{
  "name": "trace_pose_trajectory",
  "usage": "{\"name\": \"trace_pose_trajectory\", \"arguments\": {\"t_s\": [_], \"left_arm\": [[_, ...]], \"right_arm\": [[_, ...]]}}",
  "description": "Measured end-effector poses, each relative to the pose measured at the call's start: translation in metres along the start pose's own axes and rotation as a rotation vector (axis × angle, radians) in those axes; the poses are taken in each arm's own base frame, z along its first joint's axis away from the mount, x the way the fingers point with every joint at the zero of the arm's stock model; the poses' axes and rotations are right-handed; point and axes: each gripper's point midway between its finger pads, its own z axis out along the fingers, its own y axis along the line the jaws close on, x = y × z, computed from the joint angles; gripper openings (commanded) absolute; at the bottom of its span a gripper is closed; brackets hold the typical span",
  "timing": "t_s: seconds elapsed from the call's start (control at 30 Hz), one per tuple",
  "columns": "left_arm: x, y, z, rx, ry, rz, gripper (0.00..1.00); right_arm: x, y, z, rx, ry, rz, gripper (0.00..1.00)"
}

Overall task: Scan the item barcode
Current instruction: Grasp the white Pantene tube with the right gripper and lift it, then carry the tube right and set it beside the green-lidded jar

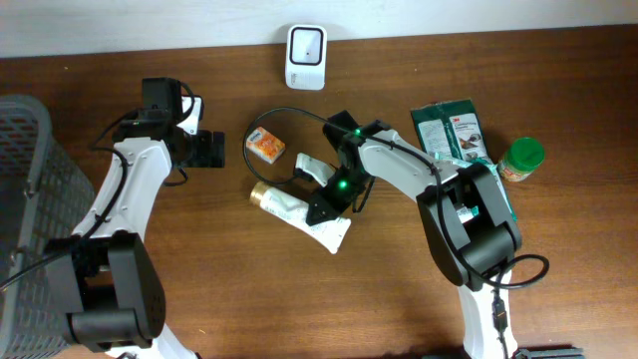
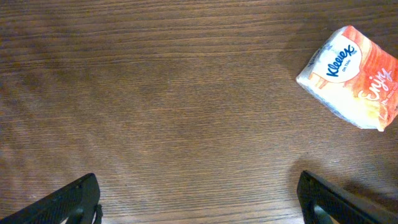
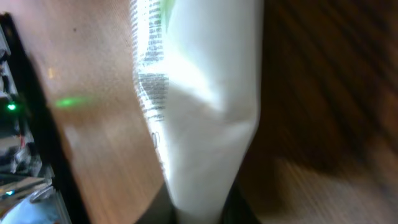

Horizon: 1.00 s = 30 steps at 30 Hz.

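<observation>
Filling my right wrist view is the white tube (image 3: 199,112), blurred, its lower end narrowing down into the right gripper (image 1: 324,204), which is closed on it. From overhead the tube lies slanted at the middle of the bench (image 1: 199,289), gold cap up-left, flat crimped end down-right; I cannot tell whether it is lifted off the wood. My right arm rises from its base at the near right edge, folds at the elbow and reaches left, wrist tipped down over the tube. My left arm stretches away from its base beside the basket (image 1: 25,179), wrist turned right, the left gripper (image 1: 211,150) wide open over bare wood, near the tissue pack (image 2: 351,78). The scanner (image 1: 305,56) sits at the far edge, well apart from the tube.
</observation>
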Motion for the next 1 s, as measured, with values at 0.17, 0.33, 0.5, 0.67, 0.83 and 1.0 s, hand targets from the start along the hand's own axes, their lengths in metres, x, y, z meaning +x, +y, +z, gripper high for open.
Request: {"name": "trace_pose_trajectory", "arguments": {"t_s": [0.17,0.33,0.5,0.67,0.83,1.0], "left_arm": [[0.0,0.0,0.0,0.0,0.0,0.0,0.99],[0.0,0.0,0.0,0.0,-0.002,0.0,0.99],[0.0,0.0,0.0,0.0,-0.002,0.0,0.99],[0.0,0.0,0.0,0.0,-0.002,0.0,0.99],[0.0,0.0,0.0,0.0,-0.002,0.0,0.99],[0.0,0.0,0.0,0.0,-0.002,0.0,0.99]], "right_arm": [[0.007,-0.003,-0.028,-0.061,-0.037,0.101,0.04],[-0.007,0.067,-0.232,0.074,-0.543,-0.038,0.04],[0.038,0.146,-0.339,0.143,-0.867,-0.023,0.04],[0.044,0.163,-0.348,0.08,-0.906,-0.023,0.04],[0.063,0.04,-0.349,0.609,-0.768,0.305,0.04],[0.124,-0.121,-0.294,0.928,-0.268,0.689,0.04]]}}
